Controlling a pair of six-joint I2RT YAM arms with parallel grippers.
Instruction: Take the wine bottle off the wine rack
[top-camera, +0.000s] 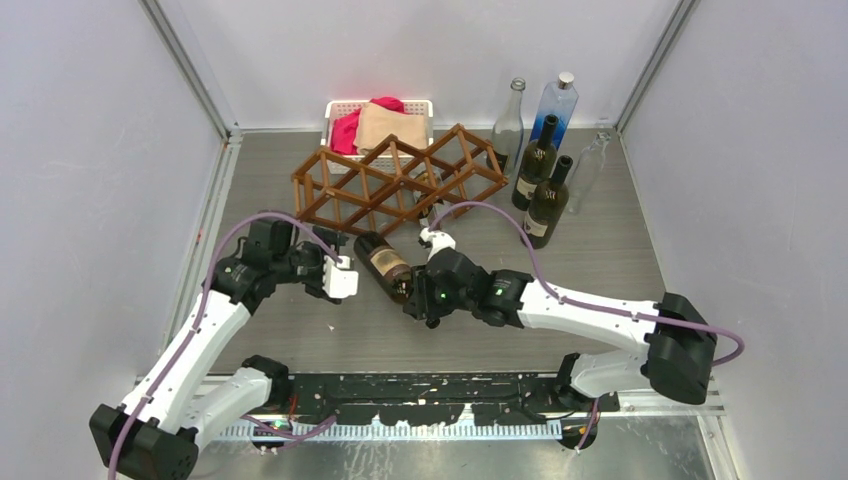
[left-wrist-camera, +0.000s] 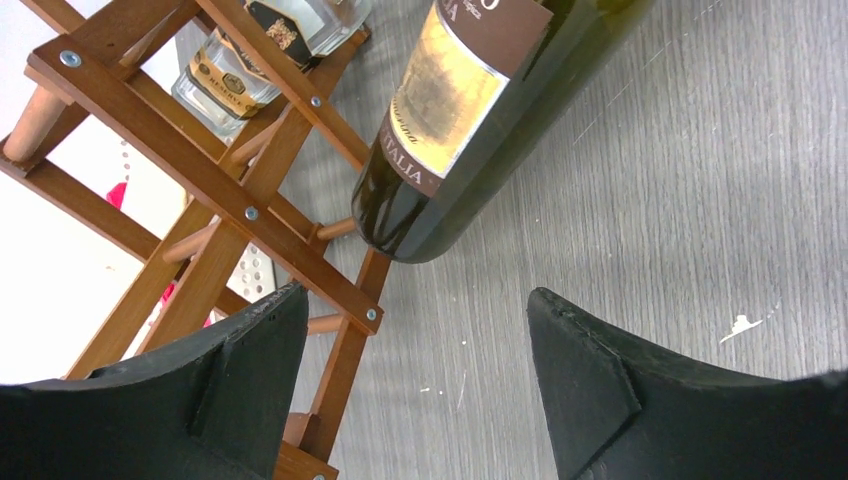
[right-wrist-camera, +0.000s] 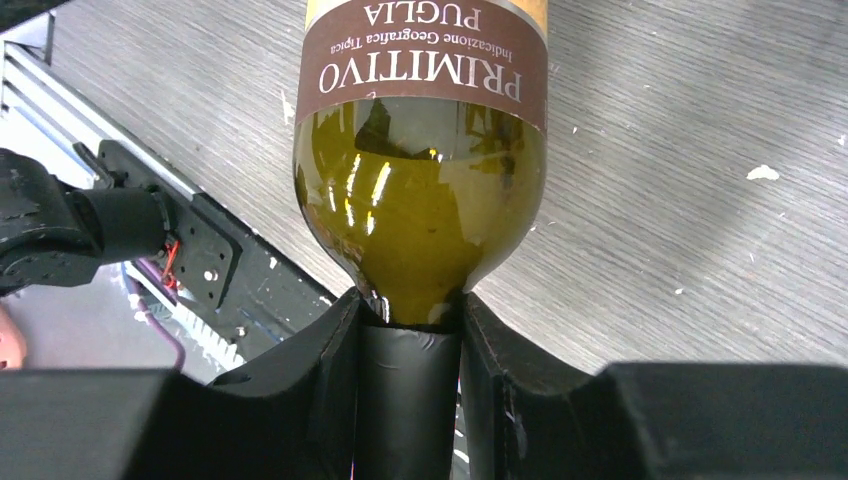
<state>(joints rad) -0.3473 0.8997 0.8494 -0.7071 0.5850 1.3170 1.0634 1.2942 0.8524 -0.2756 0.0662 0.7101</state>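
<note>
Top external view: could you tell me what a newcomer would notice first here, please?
The dark green wine bottle is held by its neck in the right end effector, mid-table before the wooden wine rack. The left end effector hangs open beside its base.

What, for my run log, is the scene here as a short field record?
wine bottle: out of the cells, held up in front of the wine rack
right gripper: jaws shut on the bottle's neck
left gripper: jaws open, empty, near the bottle's base
rack contents: one clear bottle inside
elsewhere: several bottles standing right of the rack
</note>
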